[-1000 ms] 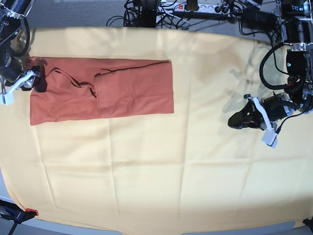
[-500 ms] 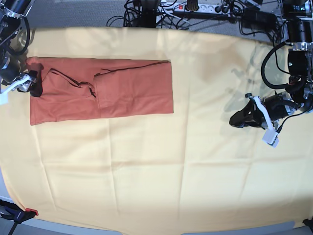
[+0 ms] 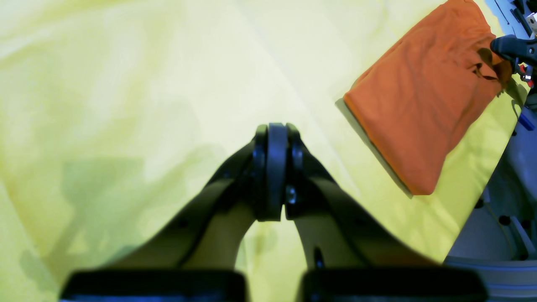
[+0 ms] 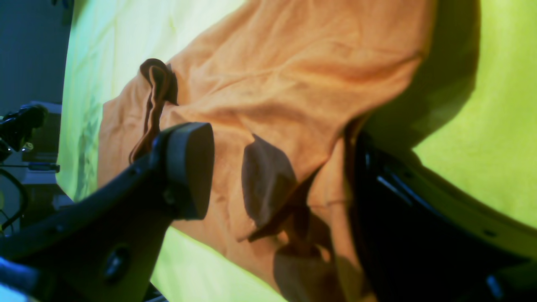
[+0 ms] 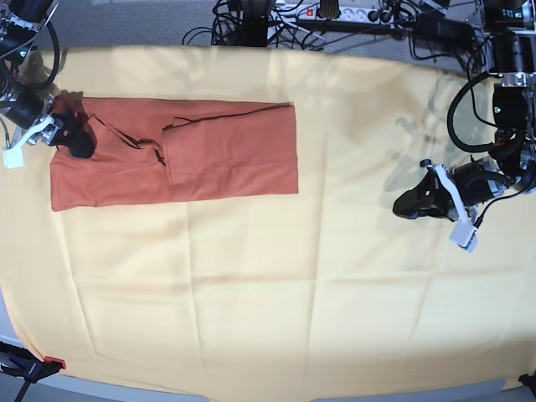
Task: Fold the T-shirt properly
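1. Pale yellow cloth [image 5: 268,293] covers the whole bench, edge to edge; a few shallow creases.
2. T-shirt [image 5: 209,155] lies flat near the far-left corner in base view, already folded into a long strip. Long axis runs parallel to the far edge. Collar end sits at the left edge, squared-off hem end toward bench centre.
3. Handling, my read: light, soft cotton, no stiffness, not fragile. It will drape and slide on the cloth below. Best grip is a pinch through all layers at the left end's corners, then carry over toward the hem end.
4. Right gripper [image 4: 268,176] is at the shirt's left end, fingers spread wide, with a raised fold of fabric between them. Pads not closed on it yet.
5. Left gripper [image 3: 272,167] hangs near the right edge, well apart from the shirt. Fingers pressed together, nothing between them.
6. Risk: loose neckline band [image 4: 153,105] is rucked up and could bunch inside the next fold.
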Available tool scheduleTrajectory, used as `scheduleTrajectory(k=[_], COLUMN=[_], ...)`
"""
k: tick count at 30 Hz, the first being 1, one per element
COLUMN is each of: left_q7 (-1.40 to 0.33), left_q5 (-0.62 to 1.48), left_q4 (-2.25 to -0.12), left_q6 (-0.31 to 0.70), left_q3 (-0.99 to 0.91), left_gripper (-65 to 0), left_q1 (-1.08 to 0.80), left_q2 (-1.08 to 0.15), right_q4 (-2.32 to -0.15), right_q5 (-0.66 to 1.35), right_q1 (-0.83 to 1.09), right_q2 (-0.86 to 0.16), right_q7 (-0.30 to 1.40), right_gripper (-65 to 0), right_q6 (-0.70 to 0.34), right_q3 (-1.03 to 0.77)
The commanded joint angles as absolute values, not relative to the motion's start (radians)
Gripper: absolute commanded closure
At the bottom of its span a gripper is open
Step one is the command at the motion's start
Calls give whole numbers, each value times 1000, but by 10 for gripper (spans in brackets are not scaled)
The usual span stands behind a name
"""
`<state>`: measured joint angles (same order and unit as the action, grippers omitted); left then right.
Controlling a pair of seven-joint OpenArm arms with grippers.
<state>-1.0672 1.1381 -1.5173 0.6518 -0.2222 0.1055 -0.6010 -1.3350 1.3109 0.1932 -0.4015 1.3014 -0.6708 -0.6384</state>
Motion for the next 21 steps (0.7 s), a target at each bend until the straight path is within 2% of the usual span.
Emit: scheduleTrajectory(k=[1, 3, 7, 8, 15, 21], left_q7=[-1048, -1048, -1048, -1048, -1048, -1048], left_q5=[1165, 1166, 1165, 1166, 1196, 1195], left_q4=[-1534, -1534, -1534, -1534, -1534, -1534], left_q6=[659, 659, 659, 659, 659, 659], left_q3=[-231, -231, -231, -231, -233, -233], left_gripper=[0, 0, 0, 0, 0, 0], left_q1=[122, 123, 123, 123, 123, 128], left_q2=[-620, -620, -621, -621, -624, -641], right_q4=[-1336, -1336, -1336, -1336, -1358, -1527], right_q5=[1264, 1248, 1249, 1250, 1247, 1154], right_q1=[199, 199, 192, 187, 118, 125], right_q2=[-410, -410, -410, -410, -419, -418], right_q7=[1345, 1323, 1282, 1279, 1327, 1356], right_gripper=[-401, -295, -24, 0, 0, 0], right_q6=[-659, -665, -698, -698, -698, -698], right_q3=[-635, -635, -635, -635, -636, -636])
